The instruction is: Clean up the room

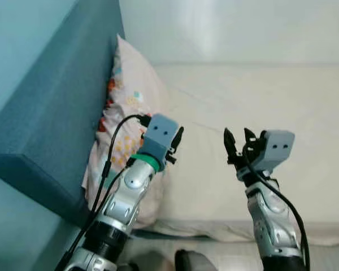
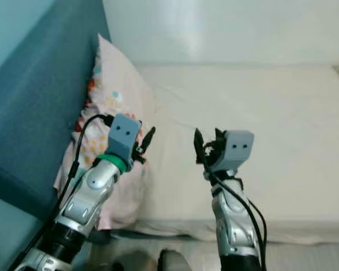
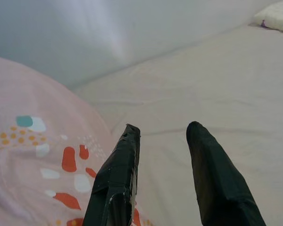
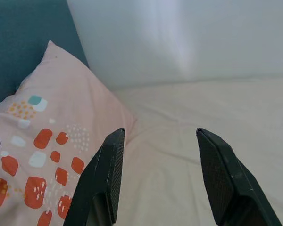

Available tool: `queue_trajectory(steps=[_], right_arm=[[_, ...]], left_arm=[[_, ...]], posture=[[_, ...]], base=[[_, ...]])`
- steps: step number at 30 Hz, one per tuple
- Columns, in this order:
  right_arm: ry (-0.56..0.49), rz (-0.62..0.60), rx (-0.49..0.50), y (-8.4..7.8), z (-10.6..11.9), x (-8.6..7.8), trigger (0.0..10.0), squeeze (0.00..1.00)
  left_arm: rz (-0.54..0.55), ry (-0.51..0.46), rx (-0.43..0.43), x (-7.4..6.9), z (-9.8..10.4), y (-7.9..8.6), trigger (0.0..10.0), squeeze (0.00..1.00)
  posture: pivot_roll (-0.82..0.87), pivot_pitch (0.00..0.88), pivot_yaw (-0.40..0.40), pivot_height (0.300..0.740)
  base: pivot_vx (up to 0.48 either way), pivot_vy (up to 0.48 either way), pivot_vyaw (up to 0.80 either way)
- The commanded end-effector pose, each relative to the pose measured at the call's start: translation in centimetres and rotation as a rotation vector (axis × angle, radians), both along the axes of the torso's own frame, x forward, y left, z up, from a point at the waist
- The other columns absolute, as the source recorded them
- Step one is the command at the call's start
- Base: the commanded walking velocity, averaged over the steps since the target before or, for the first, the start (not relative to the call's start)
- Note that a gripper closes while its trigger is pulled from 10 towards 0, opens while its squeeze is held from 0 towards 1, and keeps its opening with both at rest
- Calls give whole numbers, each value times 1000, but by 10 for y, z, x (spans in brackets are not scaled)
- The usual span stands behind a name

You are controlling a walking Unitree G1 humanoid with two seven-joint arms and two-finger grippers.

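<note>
A bedroom: bed (image 1: 260,113), patterned pillow (image 1: 127,107), teal headboard (image 1: 51,113).

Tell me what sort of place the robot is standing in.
Most likely a bedroom. A bed with a pale sheet lies ahead, a patterned pillow leans against a teal padded headboard, and a plain wall runs behind it.

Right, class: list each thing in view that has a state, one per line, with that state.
Pillow: propped upright against the blue headboard.
Bed sheet: spread flat, slightly creased.
Left gripper: open, beside the pillow.
Right gripper: open, above the sheet.
</note>
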State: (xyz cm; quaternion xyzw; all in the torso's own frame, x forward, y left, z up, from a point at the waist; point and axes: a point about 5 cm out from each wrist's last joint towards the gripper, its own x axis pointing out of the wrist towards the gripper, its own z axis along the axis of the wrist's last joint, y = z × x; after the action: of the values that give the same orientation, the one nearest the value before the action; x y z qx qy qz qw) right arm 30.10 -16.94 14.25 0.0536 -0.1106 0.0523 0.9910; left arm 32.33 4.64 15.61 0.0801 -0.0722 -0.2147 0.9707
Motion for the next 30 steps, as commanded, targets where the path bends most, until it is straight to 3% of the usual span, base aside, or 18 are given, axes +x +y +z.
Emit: queue_trajectory(steps=[1,13,17,30], right_arm=[[25,-1,5,0,-5,-2,10000,0],[30,-2,12,1,-6,-1,10000,0],[36,-8,30,-2,-7,-1,10000,0],[42,-8,48,-3,-7,0,10000,0]], left_arm=[[7,26,6,-1,-6,2,10000,0],[-10,6,21,-1,-5,0,10000,0],[-26,7,19,-3,-5,-2,10000,0],[-39,13,14,-2,-5,-4,10000,0]], posture=[[-227,109,70,740],[-225,108,73,740],[-225,107,72,740],[-227,99,73,740]], base=[[0,0,0],[0,0,0],[0,-295,0],[0,-39,-763]])
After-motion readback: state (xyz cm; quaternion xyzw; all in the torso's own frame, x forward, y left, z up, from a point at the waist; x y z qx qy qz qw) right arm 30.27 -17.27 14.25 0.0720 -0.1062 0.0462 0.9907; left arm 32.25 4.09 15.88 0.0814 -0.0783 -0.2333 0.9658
